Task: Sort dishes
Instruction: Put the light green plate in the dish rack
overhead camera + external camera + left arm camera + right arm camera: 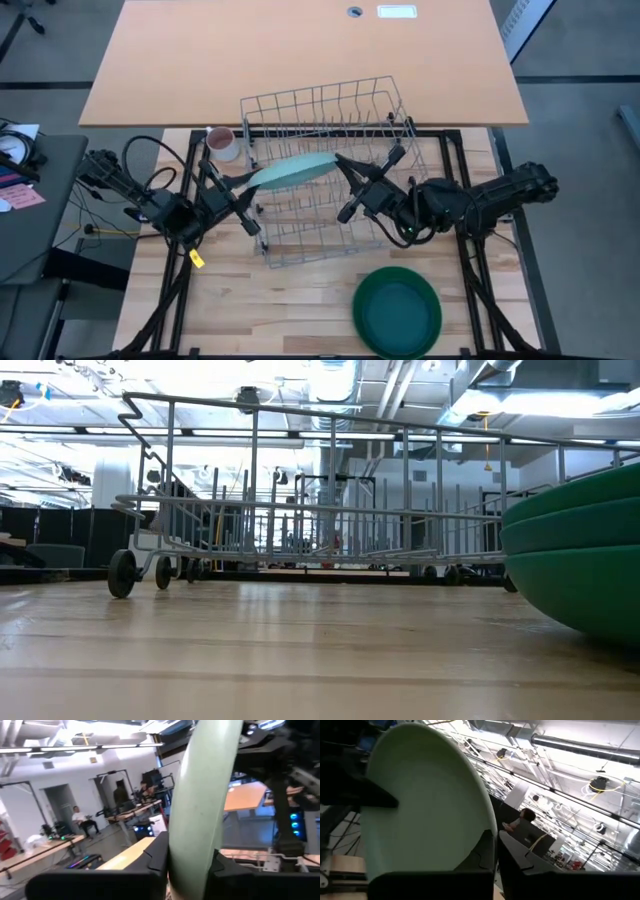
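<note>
A small pale mint plate [292, 170] is held on edge over the wire dish rack [325, 105], between my two grippers. My left gripper [243, 186] is shut on its left rim, and my right gripper [342, 165] is shut on its right rim. A stack of large dark green plates [397, 310] rests on the wooden table near the front right; it also shows in the low view [580, 560]. I do not see the smaller teal plate as a separate thing. My left gripper pinches the mint plate's rim [192, 845] between its two fingers, coming level from the table's left. The plate stands on edge, lifted above the rack's floor. My right gripper pinches the opposite rim [490, 832] between its two fingers, coming from the table's right. The plate's face [420, 805] takes up much of the left half of its wrist view.
The rack [300, 510] stands mid-table with upright wire walls. A pinkish-white mug [222, 142] stands by the rack's far left corner. A bare orange tabletop [300, 50] lies beyond. People sit in the room behind.
</note>
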You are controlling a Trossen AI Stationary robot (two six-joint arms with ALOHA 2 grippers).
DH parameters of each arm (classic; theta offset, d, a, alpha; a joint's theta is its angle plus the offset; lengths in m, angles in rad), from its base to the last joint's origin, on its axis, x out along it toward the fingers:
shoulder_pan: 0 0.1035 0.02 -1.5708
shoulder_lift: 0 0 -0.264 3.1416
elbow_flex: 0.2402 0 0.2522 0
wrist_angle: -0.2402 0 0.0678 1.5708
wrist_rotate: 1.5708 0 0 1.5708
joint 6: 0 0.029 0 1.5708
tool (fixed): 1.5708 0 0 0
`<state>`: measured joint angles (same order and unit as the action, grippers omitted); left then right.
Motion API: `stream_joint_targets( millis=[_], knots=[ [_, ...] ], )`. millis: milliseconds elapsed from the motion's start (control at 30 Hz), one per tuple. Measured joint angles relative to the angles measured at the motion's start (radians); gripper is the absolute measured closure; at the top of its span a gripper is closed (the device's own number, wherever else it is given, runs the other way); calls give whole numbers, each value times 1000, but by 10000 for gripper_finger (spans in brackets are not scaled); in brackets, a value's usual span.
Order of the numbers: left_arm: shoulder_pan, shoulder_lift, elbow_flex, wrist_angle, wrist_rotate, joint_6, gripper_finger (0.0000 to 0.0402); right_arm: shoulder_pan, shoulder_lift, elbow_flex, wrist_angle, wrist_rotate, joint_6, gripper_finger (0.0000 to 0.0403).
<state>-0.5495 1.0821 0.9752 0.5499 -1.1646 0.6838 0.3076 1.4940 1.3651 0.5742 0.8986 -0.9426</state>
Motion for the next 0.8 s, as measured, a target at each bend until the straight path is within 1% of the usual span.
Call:
stream_joint_targets(
  millis=[100, 200, 300, 467, 567, 667, 800],
  knots=[
    [-1, 2, 0, -1, -18, 18, 371, 16, 1, 0, -5, -1, 0, 384],
    [-1, 2, 0, -1, -13, 27, 372, 38, 1, 0, -11, 5, 3, 360],
    [-2, 5, 0, -9, 8, 42, 373, 62, 3, -1, -27, 42, 2, 324],
    [-2, 5, 0, 28, 7, 92, 373, 94, 3, -1, -24, 126, -5, 256],
    [-2, 5, 0, 44, 9, 121, 379, 107, 3, -1, -20, 166, -40, 217],
    [-2, 5, 0, 80, 8, 172, 385, 133, 3, -1, -20, 245, -98, 188],
    [1, 5, 0, 132, 6, 241, 386, 181, 2, 0, -19, 403, -182, 167]
  ],
)
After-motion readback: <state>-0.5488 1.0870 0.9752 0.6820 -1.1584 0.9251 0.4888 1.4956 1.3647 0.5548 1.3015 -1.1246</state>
